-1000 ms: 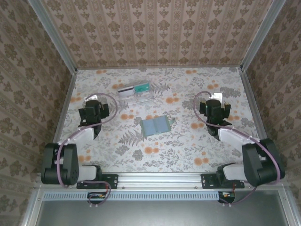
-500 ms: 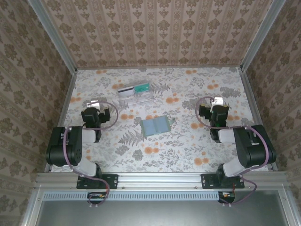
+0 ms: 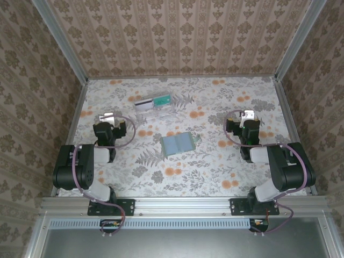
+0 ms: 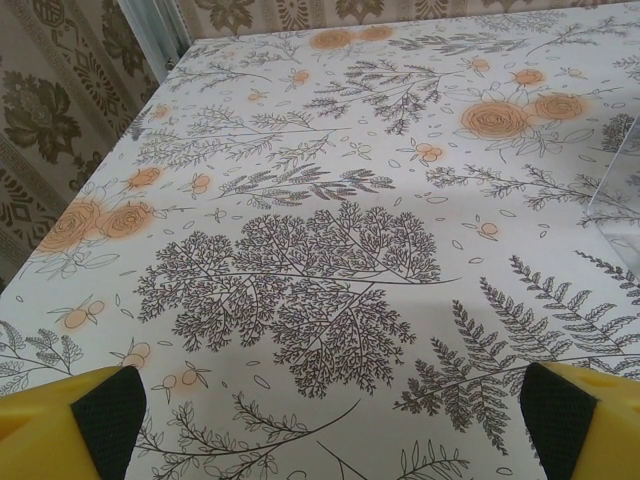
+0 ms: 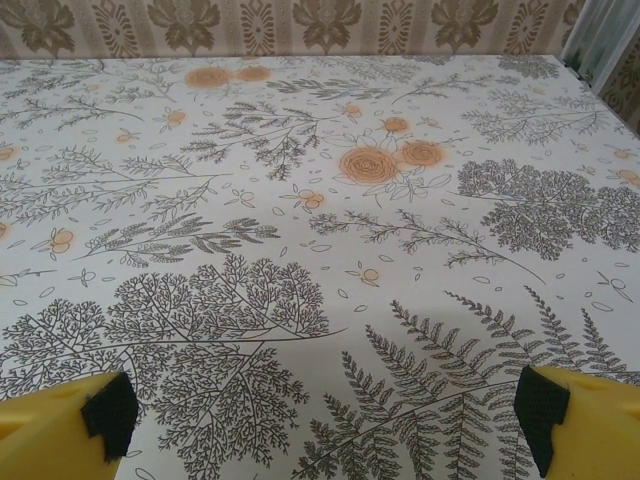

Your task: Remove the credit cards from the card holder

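Change: the left arm (image 3: 75,172) and the right arm (image 3: 287,172) have both lowered their jaws a little within the last second; a second ago they were held higher. In the last half second they have barely stirred.
Meaning: this looks like a settling to rest, not an approach. With the cards already out, the task seems done, or nearly so.
Left jaws: spread wide, pinching nothing; their black pads (image 4: 108,410) sit at the two lower corners of the left wrist view, with bare floral desk (image 3: 215,177) between them.
Clear plastic box (image 3: 156,109): far of centre, a little to the left; a pale card with a dark stripe (image 3: 143,103) and a teal card (image 3: 161,100) lie in it, as far as the top view tells. It has not moved.
Card holder (image 3: 178,144): mid-desk between the arms, near the box but apart from it, well clear of both jaws and unmoved.
Facing: it lies flat and opened out, blue-grey inner faces up; no card shows in the pockets, though they are too small to be sure.
Long axis: it runs left to right, tilted slightly, with the right end a little farther from the bases; the fold crosses it near to far.
Right jaws: spread just as wide and empty; their pads (image 5: 108,412) frame bare desk.
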`<action>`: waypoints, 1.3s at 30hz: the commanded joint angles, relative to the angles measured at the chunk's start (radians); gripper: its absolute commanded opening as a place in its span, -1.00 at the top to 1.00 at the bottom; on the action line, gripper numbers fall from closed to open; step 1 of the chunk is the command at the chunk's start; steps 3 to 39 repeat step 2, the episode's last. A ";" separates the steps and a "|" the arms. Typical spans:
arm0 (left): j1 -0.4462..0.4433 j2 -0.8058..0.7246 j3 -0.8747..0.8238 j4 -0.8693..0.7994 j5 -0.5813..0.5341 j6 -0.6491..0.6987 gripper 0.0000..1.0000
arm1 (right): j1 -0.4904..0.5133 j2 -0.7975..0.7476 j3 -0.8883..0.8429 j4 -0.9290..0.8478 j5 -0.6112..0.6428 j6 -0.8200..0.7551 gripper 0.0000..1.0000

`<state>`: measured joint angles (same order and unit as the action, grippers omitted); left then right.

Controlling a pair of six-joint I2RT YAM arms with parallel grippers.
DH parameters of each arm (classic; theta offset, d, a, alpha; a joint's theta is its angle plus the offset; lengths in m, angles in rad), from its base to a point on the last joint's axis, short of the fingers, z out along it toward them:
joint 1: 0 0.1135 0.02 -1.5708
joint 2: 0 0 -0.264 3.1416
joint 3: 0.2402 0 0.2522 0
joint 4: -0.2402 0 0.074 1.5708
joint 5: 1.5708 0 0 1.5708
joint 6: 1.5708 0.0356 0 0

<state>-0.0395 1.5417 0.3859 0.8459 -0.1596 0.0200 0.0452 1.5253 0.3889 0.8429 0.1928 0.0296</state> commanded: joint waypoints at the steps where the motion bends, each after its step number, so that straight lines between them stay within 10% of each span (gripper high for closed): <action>1: -0.004 -0.007 0.006 0.031 0.015 0.013 -1.00 | -0.005 0.004 0.007 0.035 -0.020 0.014 -1.00; 39: -0.005 -0.007 0.007 0.031 0.015 0.014 -1.00 | -0.005 0.004 0.007 0.035 -0.020 0.014 -1.00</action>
